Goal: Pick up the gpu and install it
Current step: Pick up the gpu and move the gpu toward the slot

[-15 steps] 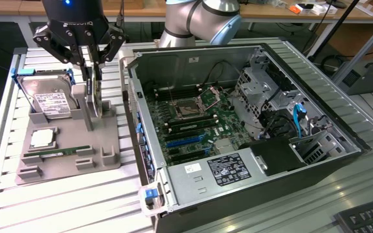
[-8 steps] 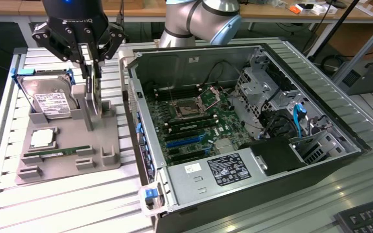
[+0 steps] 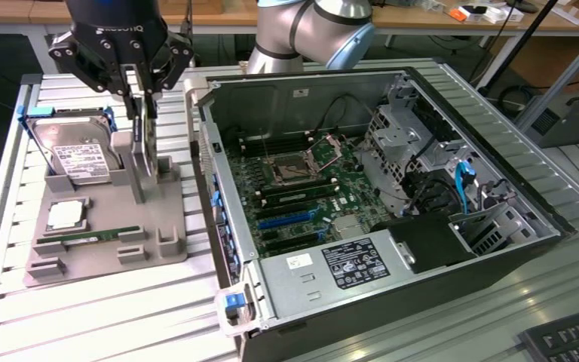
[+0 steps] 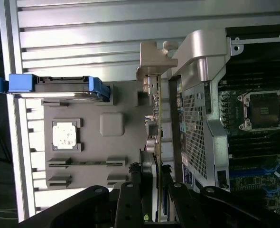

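We see the black robot gripper (image 3: 139, 102) clamped narrowly on the thin dark gpu card (image 3: 145, 158) at its grey plastic tray (image 3: 108, 253), with installation in the open computer case (image 3: 300, 298) not yet done.

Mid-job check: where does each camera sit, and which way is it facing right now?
Exterior view: off the arm, up high, looking down on the grey fixture tray and the open PC case; the arm and gripper show.
Wrist view: on the wrist, looking down past the gripper along the edge-on gpu.
Shared: gpu, gripper, tray, hard drive, case.
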Controlling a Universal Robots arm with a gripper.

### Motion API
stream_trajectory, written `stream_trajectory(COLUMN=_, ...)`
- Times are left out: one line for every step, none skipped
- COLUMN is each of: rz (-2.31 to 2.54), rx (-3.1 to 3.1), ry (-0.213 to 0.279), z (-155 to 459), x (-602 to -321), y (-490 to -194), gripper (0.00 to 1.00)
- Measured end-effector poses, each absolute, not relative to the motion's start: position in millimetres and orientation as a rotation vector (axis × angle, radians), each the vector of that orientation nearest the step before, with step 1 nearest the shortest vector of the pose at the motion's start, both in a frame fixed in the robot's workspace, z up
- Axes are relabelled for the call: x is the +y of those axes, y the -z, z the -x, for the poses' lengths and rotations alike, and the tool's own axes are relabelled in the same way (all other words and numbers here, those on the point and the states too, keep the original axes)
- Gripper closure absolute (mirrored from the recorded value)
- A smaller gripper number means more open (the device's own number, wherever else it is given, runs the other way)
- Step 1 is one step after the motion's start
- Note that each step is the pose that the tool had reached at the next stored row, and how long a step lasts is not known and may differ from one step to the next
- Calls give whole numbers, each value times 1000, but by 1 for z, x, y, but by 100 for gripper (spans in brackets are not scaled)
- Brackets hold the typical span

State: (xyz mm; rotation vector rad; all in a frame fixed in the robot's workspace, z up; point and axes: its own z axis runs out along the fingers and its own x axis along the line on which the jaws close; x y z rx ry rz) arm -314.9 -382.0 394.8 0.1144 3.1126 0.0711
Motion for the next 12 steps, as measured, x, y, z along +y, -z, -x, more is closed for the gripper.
stream_trajectory(rz=-114, rx=3113, ry=-75, z=315, x=-382, y=-395, gripper=73)
stream_trajectory(rz=-114, rx=3113, ry=-79, z=315, x=-382, y=-396, gripper=73)
stream_trajectory(rz=-115, rx=3113, ry=-81, z=315, x=-382, y=-397, gripper=73)
stream_trajectory(rz=-115, rx=3113, ry=-83, z=315, x=-382, y=-397, gripper=73)
stream_trajectory(rz=-115, rx=3113, ry=-85, z=315, x=-382, y=-397, gripper=73)
stream_trajectory(rz=-115, rx=3113, ry=-88, z=315, x=-382, y=-397, gripper=73)
stream_trajectory(rz=-115, rx=3113, ry=-91, z=315, x=-382, y=-398, gripper=73)
stream_trajectory(rz=-115, rx=3113, ry=-93, z=315, x=-382, y=-398, gripper=73)
stream_trajectory(rz=-115, rx=3113, ry=-96, z=315, x=-382, y=-398, gripper=73)
stream_trajectory(rz=-115, rx=3113, ry=-99, z=315, x=-382, y=-399, gripper=73)
stream_trajectory(rz=-115, rx=3113, ry=-101, z=315, x=-382, y=-399, gripper=73)
stream_trajectory(rz=-115, rx=3112, ry=-103, z=315, x=-382, y=-399, gripper=73)
